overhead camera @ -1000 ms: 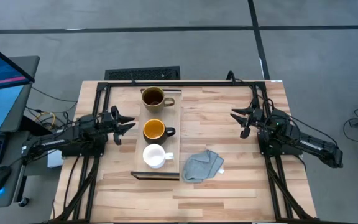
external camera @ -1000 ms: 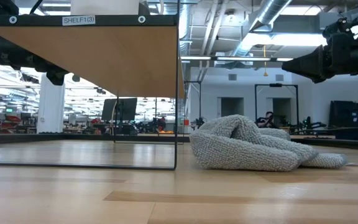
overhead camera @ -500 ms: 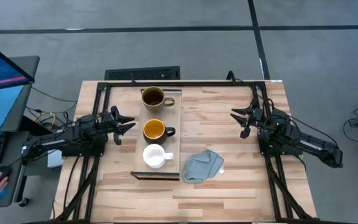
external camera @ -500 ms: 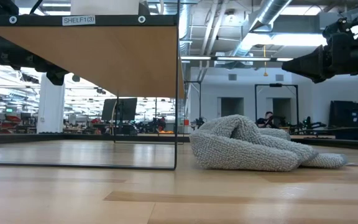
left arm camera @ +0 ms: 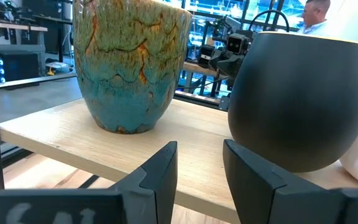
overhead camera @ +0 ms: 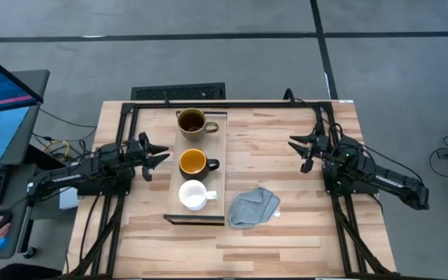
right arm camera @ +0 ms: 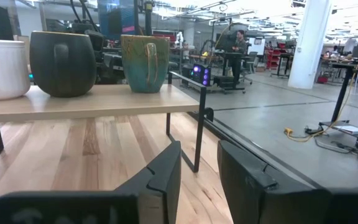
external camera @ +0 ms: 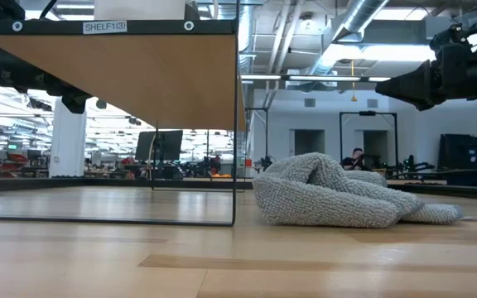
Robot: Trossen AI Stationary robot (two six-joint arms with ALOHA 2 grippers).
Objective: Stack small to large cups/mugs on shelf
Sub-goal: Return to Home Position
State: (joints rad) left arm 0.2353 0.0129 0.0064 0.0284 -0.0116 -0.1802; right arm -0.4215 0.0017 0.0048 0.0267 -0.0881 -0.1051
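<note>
Slatted tabletop (overhead camera: 286, 233): shelf (overhead camera: 219, 140) carries brown-olive mug (overhead camera: 191, 121), black mug (overhead camera: 192, 162), white mug (overhead camera: 193, 194) in a row. Left gripper (overhead camera: 162, 153) and right gripper (overhead camera: 296, 153) flank it, fingers parted, empty. Stacking appears not yet begun; all of it seems outstanding

Two dark jointed arms (overhead camera: 84, 177), flat angular black fingers (left arm camera: 159, 177), what look like black cables (overhead camera: 99, 225) beneath

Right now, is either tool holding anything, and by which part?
Nothing is held. The left tool and right tool are both open and empty; the three mugs stand free on the shelf.
</note>
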